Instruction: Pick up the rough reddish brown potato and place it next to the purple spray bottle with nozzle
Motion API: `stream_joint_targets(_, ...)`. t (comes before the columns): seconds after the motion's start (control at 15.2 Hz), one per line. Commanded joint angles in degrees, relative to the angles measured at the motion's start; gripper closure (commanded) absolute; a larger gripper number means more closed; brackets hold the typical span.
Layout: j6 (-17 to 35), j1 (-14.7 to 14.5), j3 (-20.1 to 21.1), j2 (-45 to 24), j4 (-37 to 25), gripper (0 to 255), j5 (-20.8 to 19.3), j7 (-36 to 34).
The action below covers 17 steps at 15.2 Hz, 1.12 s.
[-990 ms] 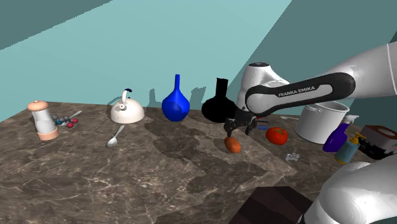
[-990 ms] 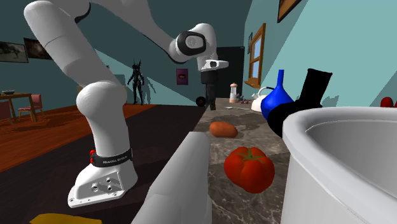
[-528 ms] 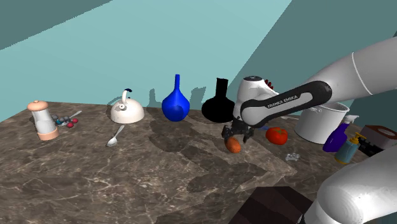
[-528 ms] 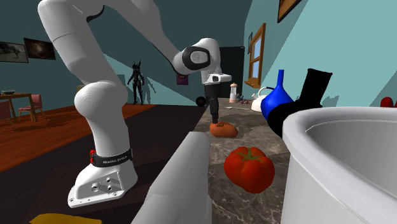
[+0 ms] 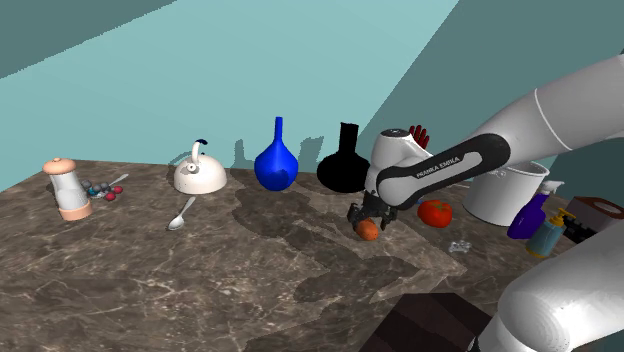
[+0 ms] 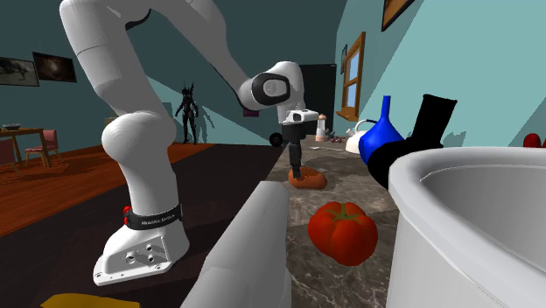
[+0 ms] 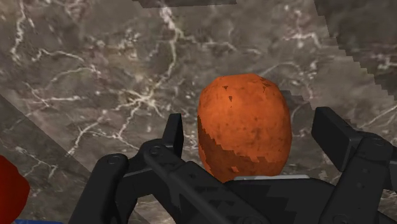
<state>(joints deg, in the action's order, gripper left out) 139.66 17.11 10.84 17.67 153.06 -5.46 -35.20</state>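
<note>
Gripper [image 7: 253, 132]: black fingers [image 7: 172, 132] are standing apart, straddling the potato [image 7: 245, 124] with a gap showing on either side. Potato: orange-brown and rough-skinned, it is lying on the dark marble countertop [image 5: 200, 270] between the jaws, near a red tomato [image 5: 435, 212]. Step: grasping. The jaws likely need closing next, then lifting and carrying toward the purple spray bottle [image 5: 527, 217], which is standing well apart beyond the tomato.

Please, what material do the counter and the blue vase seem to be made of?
The counter: dark brown stone, probably marble, because pale veins run across it. The blue vase: smooth, uniformly deep blue; glass or glazed ceramic, the look leaves this open.
</note>
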Motion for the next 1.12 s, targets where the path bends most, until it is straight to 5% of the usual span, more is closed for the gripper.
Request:
stream_joint_targets(0.0, 0.1, 0.0, 0.0, 0.0, 0.0, 0, 0.0, 0.0)
stream_joint_targets(0.13, 0.1, 0.0, 0.0, 0.0, 0.0, 0, 0.0, 0.0)
stream_joint_targets(0.2, 0.1, 0.0, 0.0, 0.0, 0.0, 255, 0.0, 0.0)
stream_joint_targets(1.06, -3.7, -0.4, -0.4, 2.4, -1.3, 255, 0.8, 0.9)
